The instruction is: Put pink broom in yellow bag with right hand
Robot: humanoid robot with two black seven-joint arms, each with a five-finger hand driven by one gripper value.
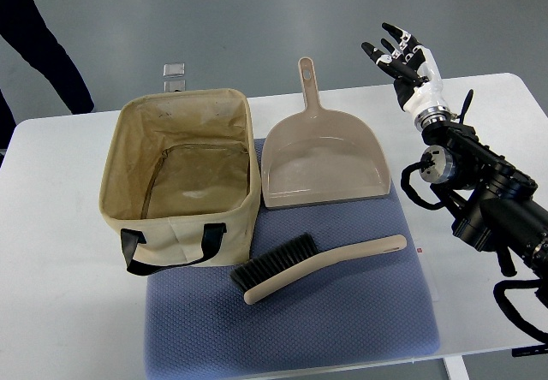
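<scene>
1. Lying nearest the camera, a pinkish-beige plastic hand broom with black bristles (318,266) rests at a slight slant on a blue-grey textured fabric mat (291,329), bristles to the left and handle tip to the right; nothing grips it.
2. Standing on the white table (60,252), a pale yellow canvas bag with black webbing handles (182,183) sits open-topped to the left of the broom, its right side overlapping the mat's edge. Its interior looks bare apart from a flat inner panel.
3. Resting just beside the bag, a pinkish-beige plastic dustpan (324,162) lies flat with its handle pointing away from the camera and its wide lip towards the broom.
4. Reaching in from the right edge, the robot's black jointed arm bends up over the table's right side; its right hand (411,65), white at the palm with black fingers (396,42), is raised beyond the dustpan's right corner, fingers spread and holding nothing, well apart from the broom.
5. Lying at the table's far edge, a small clear plastic item (174,75) is too small to identify.
6. Standing at top left, a person's dark trouser leg (43,42) shows on the grey floor.
7. No readable writing or brand shows anywhere.
</scene>
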